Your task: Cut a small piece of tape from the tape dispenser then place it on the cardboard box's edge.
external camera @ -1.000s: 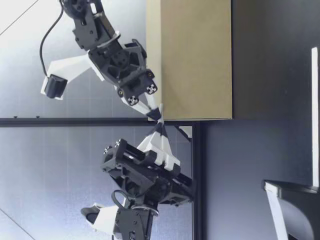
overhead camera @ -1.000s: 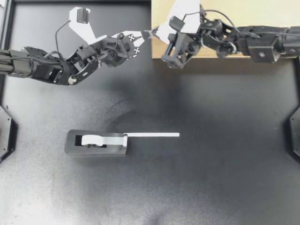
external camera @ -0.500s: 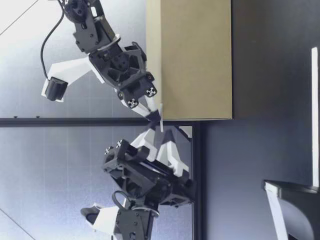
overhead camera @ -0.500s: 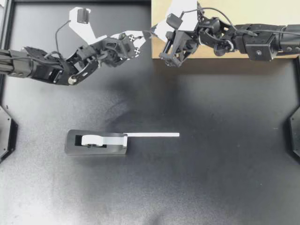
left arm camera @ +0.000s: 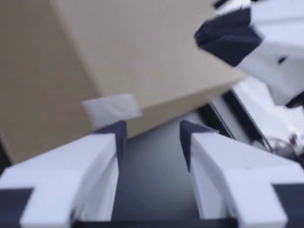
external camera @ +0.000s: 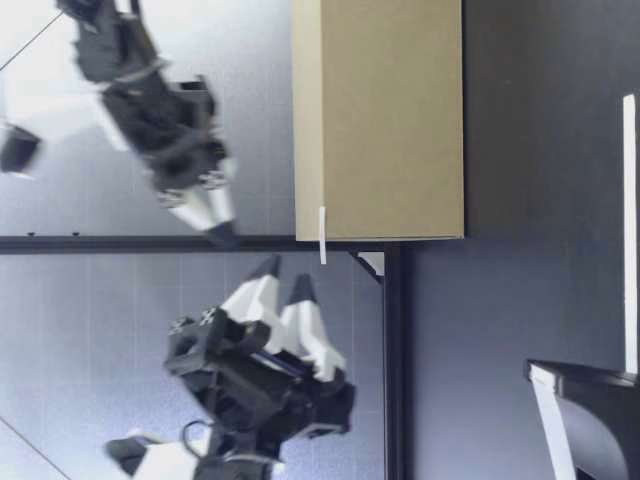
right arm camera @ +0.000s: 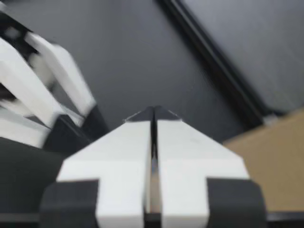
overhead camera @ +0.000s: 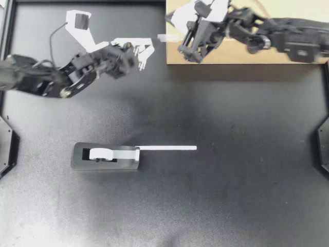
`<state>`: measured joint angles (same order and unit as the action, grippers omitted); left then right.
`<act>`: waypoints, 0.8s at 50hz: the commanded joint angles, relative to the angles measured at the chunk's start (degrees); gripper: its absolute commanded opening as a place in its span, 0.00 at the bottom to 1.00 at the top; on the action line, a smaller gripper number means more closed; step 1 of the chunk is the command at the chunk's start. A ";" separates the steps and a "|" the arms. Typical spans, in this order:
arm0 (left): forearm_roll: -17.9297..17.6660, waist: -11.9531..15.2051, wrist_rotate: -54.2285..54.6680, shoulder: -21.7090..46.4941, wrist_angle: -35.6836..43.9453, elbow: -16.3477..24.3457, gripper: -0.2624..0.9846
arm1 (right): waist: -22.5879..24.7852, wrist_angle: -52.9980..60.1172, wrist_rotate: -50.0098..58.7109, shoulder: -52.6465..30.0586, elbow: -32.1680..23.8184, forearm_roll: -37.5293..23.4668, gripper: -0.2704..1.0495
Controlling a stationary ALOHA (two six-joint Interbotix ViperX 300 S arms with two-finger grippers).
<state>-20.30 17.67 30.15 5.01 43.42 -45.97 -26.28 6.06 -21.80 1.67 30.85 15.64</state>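
The left gripper [overhead camera: 144, 51] is hanging in the upper left of the overhead frame with its white fingers spread apart and nothing between them. The right gripper [overhead camera: 171, 19] is reaching in along the top edge, over the left end of the cardboard box [overhead camera: 241, 55], and its own wrist camera is showing its fingers [right arm camera: 190, 147] pressed flat together, holding nothing that I can see. The small piece of tape [overhead camera: 163, 37] is sitting on the box's left edge, poking out past it toward the left gripper, and neither gripper is touching it. From table height the piece of tape [external camera: 322, 235] is lying across the upper corner of the box [external camera: 385, 120], with both grippers above it and apart from it. In the lower left of the overhead frame the tape dispenser [overhead camera: 105, 156] is resting on the dark table [overhead camera: 236, 195], with a loose strip [overhead camera: 167, 148] stretching from it toward the frame's middle
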 commanded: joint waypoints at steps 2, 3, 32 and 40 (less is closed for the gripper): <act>2.99 -2.02 -7.29 -5.01 0.09 -0.88 0.51 | 3.96 0.09 0.18 5.01 0.62 0.00 0.13; 3.25 -2.29 -8.61 -5.63 0.00 -1.23 0.51 | 4.83 0.09 0.26 5.80 1.14 0.09 0.13; 10.46 -15.47 -34.01 -18.72 -3.60 -6.15 0.51 | 23.12 7.91 0.88 20.13 15.12 4.22 0.13; 12.13 -16.52 -34.10 -18.72 -3.60 -6.24 0.51 | 24.61 9.23 1.67 19.25 16.17 4.22 0.13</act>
<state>-8.61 1.23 -3.87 -12.66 39.55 -52.91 -2.11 14.24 -20.21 20.74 47.29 19.78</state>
